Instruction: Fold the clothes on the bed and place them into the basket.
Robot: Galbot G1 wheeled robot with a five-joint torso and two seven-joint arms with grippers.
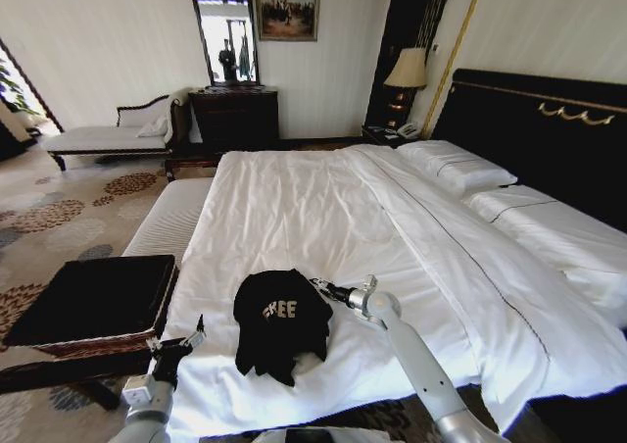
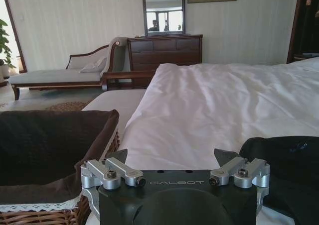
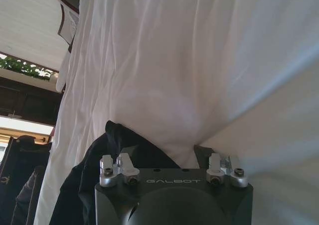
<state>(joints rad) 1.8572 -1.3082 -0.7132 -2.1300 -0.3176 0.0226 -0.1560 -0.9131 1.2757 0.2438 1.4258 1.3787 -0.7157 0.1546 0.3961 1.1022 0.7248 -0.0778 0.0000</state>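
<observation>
Black cotton garment: we find the T-shirt [image 1: 282, 321] bunched in a loose heap, not laid flat, white lettering partly legible on its upper face.
Location: it lies on the white duvet of the bed [image 1: 323, 218], near the foot edge on the robot's side, well short of the pillows.
Basket: the wicker basket [image 1: 93, 306] with its black fabric top stands beside the bed on the robot's left, apart from the T-shirt.
Right gripper: we see the right gripper [image 1: 321, 286] at the T-shirt's right edge, just beside or touching the cloth; in the right wrist view its fingers stand spread, with nothing held between them.
Left gripper: the left gripper [image 1: 184, 343] hovers low at the bed's near corner, between basket and T-shirt, fingers parted and empty.
Handling, our judgement: light, limp, no stiffness; it will drape and drag on the duvet, not slide as one piece. It is not fragile.
Where to take hold, our judgement: a hem or sleeve edge at the heap's rim, pinching a single layer only, so that the duvet is not caught with it.
Risk, our judgement: a grasp into the middle of the heap would lift a wad, not spread it.
</observation>
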